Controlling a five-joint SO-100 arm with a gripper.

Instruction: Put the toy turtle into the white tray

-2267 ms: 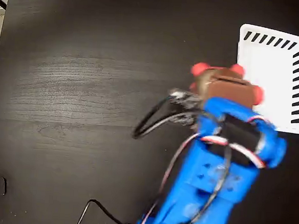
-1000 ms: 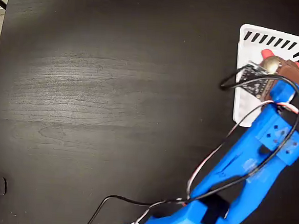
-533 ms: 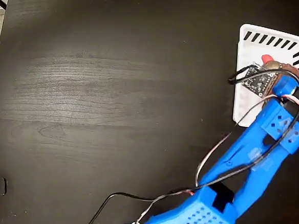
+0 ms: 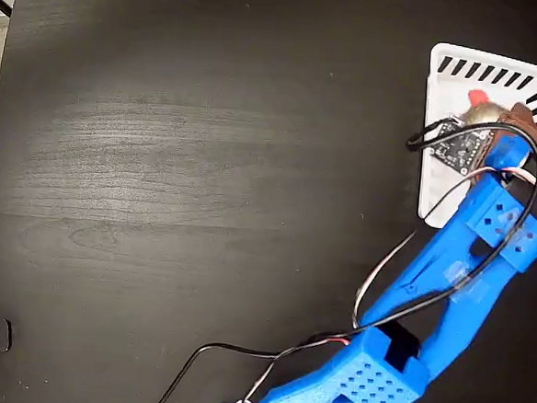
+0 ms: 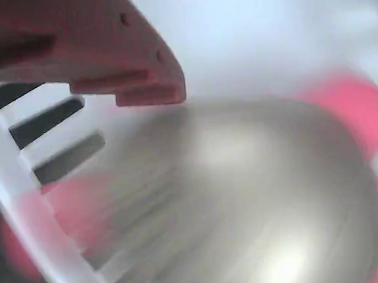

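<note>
Hovering at the frame's upper right, the gripper [image 4: 497, 121] appears clamped on the turtle [image 4: 483, 112] over the tray [image 4: 485, 67]; lowering fully before letting go should stop it rolling out.

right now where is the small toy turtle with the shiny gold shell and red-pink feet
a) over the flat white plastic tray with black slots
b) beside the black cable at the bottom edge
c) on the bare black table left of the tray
a: the fixed view shows the toy turtle within the outline of the white tray, under the gripper; the wrist view shows its shell against the tray's white floor.
</note>
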